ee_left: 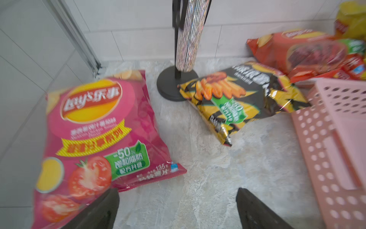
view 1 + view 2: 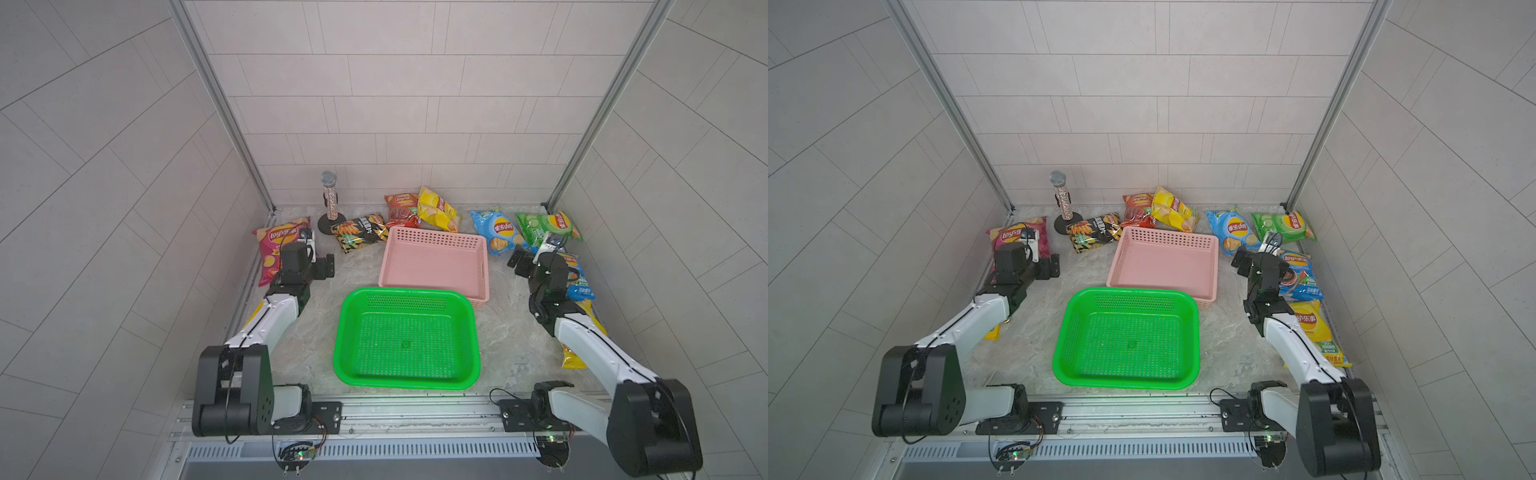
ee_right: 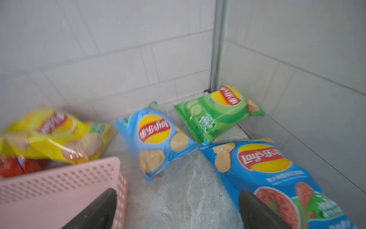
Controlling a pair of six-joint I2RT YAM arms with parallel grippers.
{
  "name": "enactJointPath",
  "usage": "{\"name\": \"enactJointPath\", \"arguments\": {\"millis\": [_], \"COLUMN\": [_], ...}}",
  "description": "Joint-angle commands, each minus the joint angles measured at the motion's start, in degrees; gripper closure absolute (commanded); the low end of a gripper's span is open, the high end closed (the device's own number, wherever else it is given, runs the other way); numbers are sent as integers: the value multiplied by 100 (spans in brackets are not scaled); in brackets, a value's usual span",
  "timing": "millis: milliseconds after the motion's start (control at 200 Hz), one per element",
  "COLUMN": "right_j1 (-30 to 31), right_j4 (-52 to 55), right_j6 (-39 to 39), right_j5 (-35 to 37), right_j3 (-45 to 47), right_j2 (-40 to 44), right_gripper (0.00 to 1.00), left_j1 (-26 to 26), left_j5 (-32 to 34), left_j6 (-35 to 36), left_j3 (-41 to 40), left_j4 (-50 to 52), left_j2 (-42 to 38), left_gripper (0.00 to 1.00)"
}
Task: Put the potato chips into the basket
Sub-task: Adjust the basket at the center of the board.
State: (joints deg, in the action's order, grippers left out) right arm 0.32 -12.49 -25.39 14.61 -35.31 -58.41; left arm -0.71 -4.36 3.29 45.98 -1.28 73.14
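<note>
Several potato chips bags lie on the marble tabletop around two empty baskets, a pink basket (image 2: 436,239) and a green basket (image 2: 405,332). At the left are a magenta bag (image 2: 274,249) and a black bag (image 2: 359,232). A red bag (image 2: 401,208) and a yellow bag (image 2: 438,210) lie at the back. On the right are a light blue bag (image 2: 496,230), a green bag (image 2: 540,226), a blue bag (image 3: 263,170) and a yellow bag (image 2: 1312,332). My left gripper (image 1: 177,190) hangs open beside the magenta bag. My right gripper (image 3: 177,190) is open between the pink basket and the blue bag. Both hold nothing.
A glittery microphone (image 2: 330,199) stands on a black round base at the back left, touching the black bag. Tiled walls close in the table on three sides. A yellow packet corner (image 2: 992,332) shows under the left arm.
</note>
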Motion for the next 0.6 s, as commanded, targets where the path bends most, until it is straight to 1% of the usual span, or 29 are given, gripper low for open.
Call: {"name": "enactJointPath", "arguments": {"millis": [0,25,45,65,105,140,185,220,275,345,390,435,490,555,595], "right_j1": [-315,-399,-426,-428,-421,-420,-420,-402,-370,-332,-327,-303,-225,67,432], "right_j4": [1974,1932,2012,2167,2519,2912,3441,3869,4450,4974,5222,5376,5530,5656,5776], "right_j6": [-1955,-2035,-2123,-2226,-2335,-2368,-2255,-2145,-1965,-1735,-1564,-1412,-1272,-1169,-1177], "right_j5": [-299,-630,-734,-751,-756,-723,-707,-710,-750,-970,-1213,-1497,-1893,-2334,-2350], "right_j3": [356,469,524,542,527,435,241,52,-266,-513,-645,-752,-870,-1006,-1092], "right_j2": [868,1128,1341,1544,1889,2105,2239,2238,2137,1946,1827,1729,1608,1439,1324], "right_gripper": [0,0,0,0,5,8,12,13,15,17,19,21,23,23,23], "left_j1": [25,22,22,25,26,24,24,19,27,24,25,24,16,15,18], "left_j5": [-358,-424,-460,-476,-515,-580,-670,-736,-829,-982,-1165,-1334,-1273,-1269,-1366], "left_j6": [508,580,616,628,627,633,685,747,765,557,444,511,565,594,600], "left_j3": [747,933,1074,1195,1400,1567,1716,1764,1726,1591,1474,1383,1378,1347,1294], "left_j4": [2909,3318,3613,3882,4348,4724,5122,5361,5543,5595,5578,5573,5572,5528,5491], "left_j2": [-391,-442,-500,-547,-652,-744,-871,-976,-1089,-1051,-969,-930,-938,-961,-948], "left_gripper": [0,0,0,0,0,0,0,0,0,0,0,0,0,0,0]}}
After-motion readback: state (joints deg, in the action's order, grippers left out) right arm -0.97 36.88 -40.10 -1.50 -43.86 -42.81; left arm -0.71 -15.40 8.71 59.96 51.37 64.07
